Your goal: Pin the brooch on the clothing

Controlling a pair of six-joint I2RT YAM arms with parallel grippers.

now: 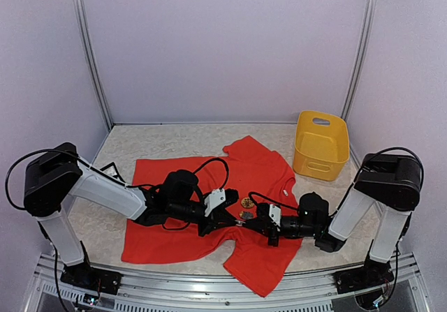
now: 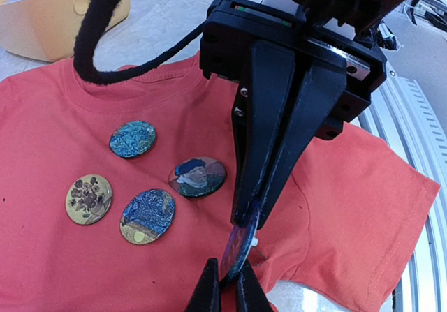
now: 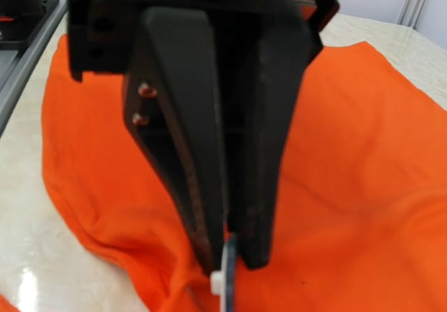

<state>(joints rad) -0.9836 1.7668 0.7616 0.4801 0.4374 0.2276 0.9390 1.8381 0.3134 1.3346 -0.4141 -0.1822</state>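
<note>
Brooch (image 2: 239,246): small round disc, held edge-on, lower middle of the left wrist view, just above a rumpled edge of the shirt (image 2: 84,270).

My right claw (image 2: 244,220) is clenched on its upper rim. Same grip in the right wrist view: thin rim (image 3: 229,270) between my fingers. A small white bit shows beside it, but I cannot tell if it is the clasp.

My left claw (image 2: 227,291) stands narrow on either side of the lower rim. I cannot tell whether it presses.

Handling, my estimate:
- Brooch is light, stiff and thin, with a glossy face likely to slip.
- Hold it by the rim only and keep the back free for the pin.
- Shirt is soft and limp. It will bunch and lift with the pin unless held taut near the spot.

On the chest, left of centre in the left wrist view, well apart from the held one:
- blue brooch (image 2: 133,139)
- portrait brooch (image 2: 198,177)
- flower brooch (image 2: 89,199)
- night-sky brooch (image 2: 147,216)

Surface: pale stone-patterned table (image 1: 174,141), smooth, so the cloth may slide. The shirt is spread over the lower middle of the top view.

Room:
- yellow basket (image 1: 320,144) at upper right, apart from the shirt
- plain pale walls with metal posts
- black cable (image 2: 105,19) looping at upper left of the left wrist view
</note>
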